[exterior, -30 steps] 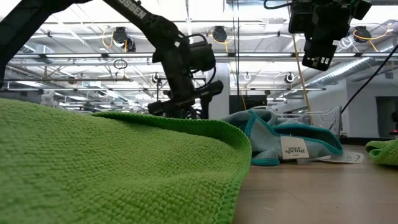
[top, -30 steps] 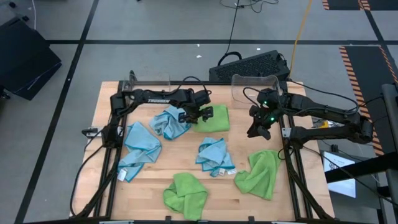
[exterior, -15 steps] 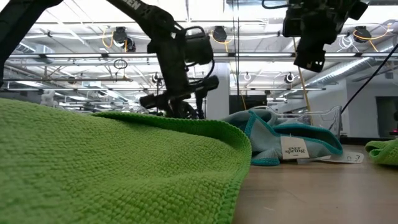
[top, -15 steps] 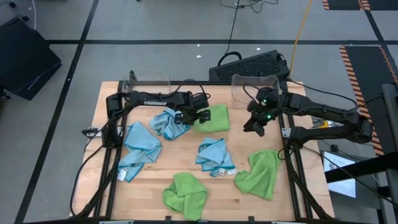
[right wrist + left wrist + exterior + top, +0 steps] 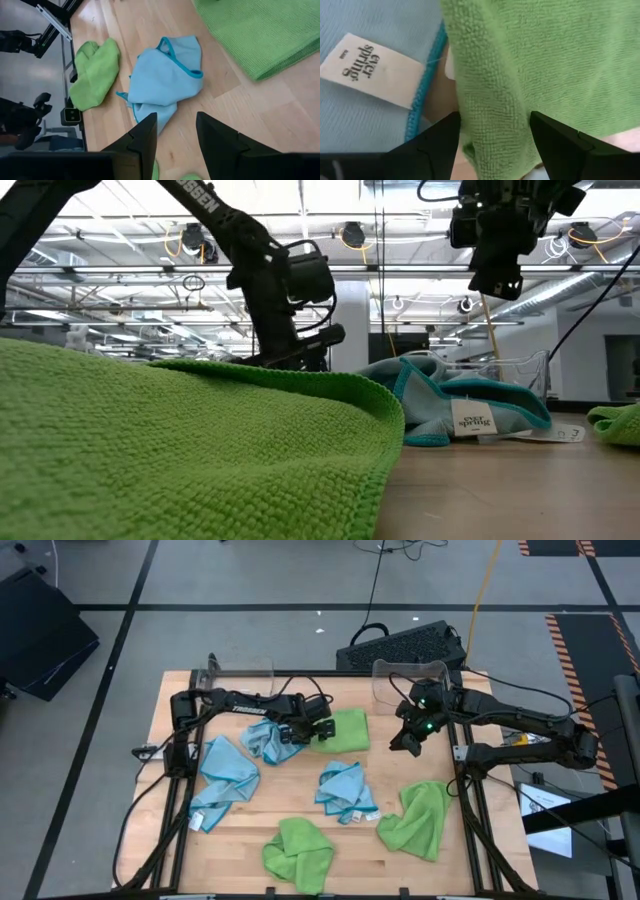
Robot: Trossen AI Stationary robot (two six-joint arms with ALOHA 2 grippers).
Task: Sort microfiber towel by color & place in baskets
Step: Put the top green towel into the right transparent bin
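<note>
Green microfiber fills my left wrist feed: the left gripper point(image 5: 492, 145) sits low over the edge of a flat green towel point(image 5: 342, 729) near the back middle of the wooden table point(image 5: 170, 705), its two fingers point(image 5: 432, 145) spread apart with the towel's hem lying between them. I cannot say for sure from here whether the pads already touch the cloth. Just beside that hem lies a blue towel point(image 5: 270, 738) with a white label point(image 5: 372, 68), bunched against the green one.

My right gripper point(image 5: 408, 743) hangs in the air above bare wood toward the table's right side, fingers parted with nothing between them. Through its camera I see another crumpled blue towel point(image 5: 167, 75) and a green towel point(image 5: 95, 72) farther off.

Two clear baskets stand at the table's back edge: one point(image 5: 242, 670) at the left corner, the other point(image 5: 408, 680) right of centre, just behind the right arm. More towels lie scattered: blue at the left point(image 5: 225, 775), green at the front point(image 5: 298, 852), green at the right point(image 5: 420, 820).
</note>
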